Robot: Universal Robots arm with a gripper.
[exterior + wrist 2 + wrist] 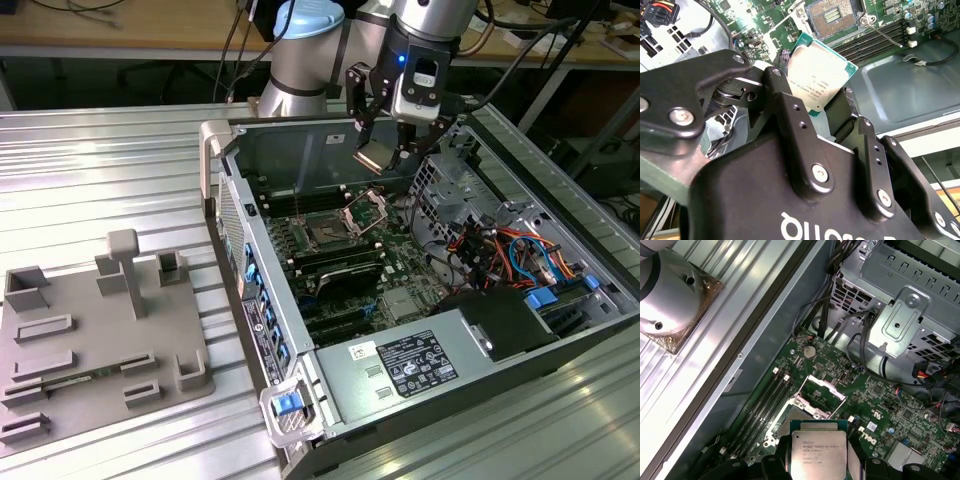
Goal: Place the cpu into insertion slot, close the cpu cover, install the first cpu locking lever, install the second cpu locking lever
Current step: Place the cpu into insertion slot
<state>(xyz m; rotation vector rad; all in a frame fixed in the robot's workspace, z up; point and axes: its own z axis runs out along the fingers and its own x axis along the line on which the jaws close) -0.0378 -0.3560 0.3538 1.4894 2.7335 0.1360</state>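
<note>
gripper [385,148] is carrying the cpu [815,75]
jaws are pinching its edges, hanging above the insertion slot [328,232] near the computer case's [300,150] far wall.

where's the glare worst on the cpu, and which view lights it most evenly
Second wrist view: the cpu has a washed-out bright patch across its metal top, and the black fingers gripping it stay dark. First wrist view: the cpu is evenly lit, with no hot spot. Exterior view: the cpu catches a glint along its near edge; the brightest streaks lie on the ribbed table.
</note>
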